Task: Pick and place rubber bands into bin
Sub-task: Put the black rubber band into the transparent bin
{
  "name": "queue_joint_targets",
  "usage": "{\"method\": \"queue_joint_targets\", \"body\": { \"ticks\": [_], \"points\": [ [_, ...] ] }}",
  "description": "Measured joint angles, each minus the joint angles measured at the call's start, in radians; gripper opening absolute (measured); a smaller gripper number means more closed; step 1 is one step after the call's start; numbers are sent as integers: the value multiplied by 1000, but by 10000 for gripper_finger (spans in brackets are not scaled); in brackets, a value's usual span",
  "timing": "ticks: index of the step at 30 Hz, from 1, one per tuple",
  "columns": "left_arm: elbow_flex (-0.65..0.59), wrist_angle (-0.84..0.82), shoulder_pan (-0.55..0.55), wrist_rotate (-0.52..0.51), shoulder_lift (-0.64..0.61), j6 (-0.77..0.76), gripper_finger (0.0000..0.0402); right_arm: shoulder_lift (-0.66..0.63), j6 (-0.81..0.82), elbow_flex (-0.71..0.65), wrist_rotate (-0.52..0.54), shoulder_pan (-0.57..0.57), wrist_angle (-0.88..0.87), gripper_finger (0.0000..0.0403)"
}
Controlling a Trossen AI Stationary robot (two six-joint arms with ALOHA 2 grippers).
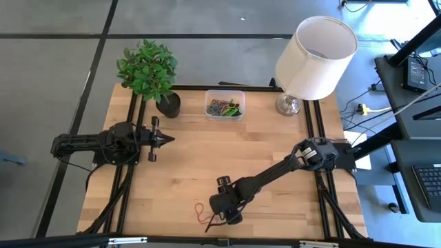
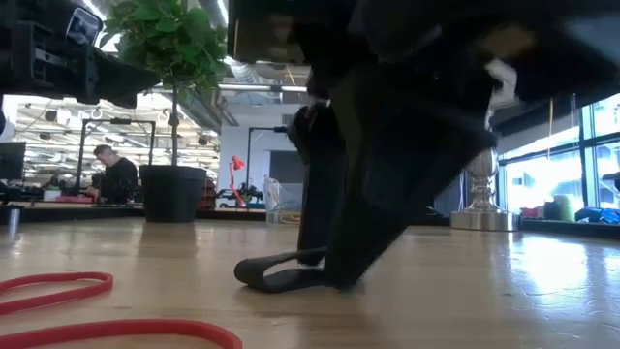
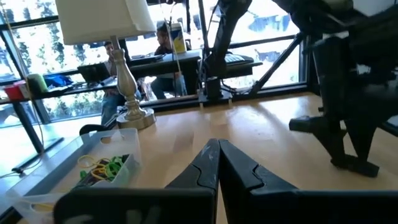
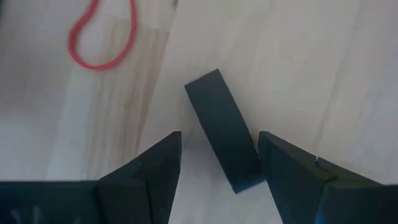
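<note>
black band (image 4: 224,134) between spread right gripper (image 4: 219,165) fingers | possibly touching

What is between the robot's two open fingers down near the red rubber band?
A black rubber band, folded flat, lies on the pale wooden table between the right tool's open fingers, seen in the right wrist view. The thin red rubber band loop lies off to one side.

Table: light wooden top (image 1: 207,158) with black rails.
Bin (image 1: 224,105): far edge, holding rubber bands.
Plant pot (image 1: 168,105): just left of bin.
Lamp (image 1: 289,105): right of bin.
Red band (image 1: 200,212): near edge, well apart from bin.
Black band (image 4: 224,129): just beside red band.
</note>
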Motion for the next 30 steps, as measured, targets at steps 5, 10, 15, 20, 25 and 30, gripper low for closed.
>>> {"method": "queue_joint_targets", "body": {
  "ticks": [5, 10, 15, 20, 25, 30],
  "points": [
    [0, 0, 0, -1, -3, -25, 1, 30, 3, 5, 1, 0, -4, 214],
    [0, 0, -4, -1, -2, -51, 1, 44, 46, 5, 0, 0, -17, 169],
    [0, 0, -4, -1, -2, -104, 1, 47, 81, 15, 4, -6, -31, 65],
    [0, 0, -4, -2, -2, -145, 1, 56, 58, 89, -20, -44, -112, 17],
    [0, 0, -4, -2, -2, -146, 1, 60, -67, 209, 42, -127, -267, 11],
    [0, 0, -4, -2, -1, -147, 1, 22, -184, 250, 48, -234, -342, 8]
  ]
}}
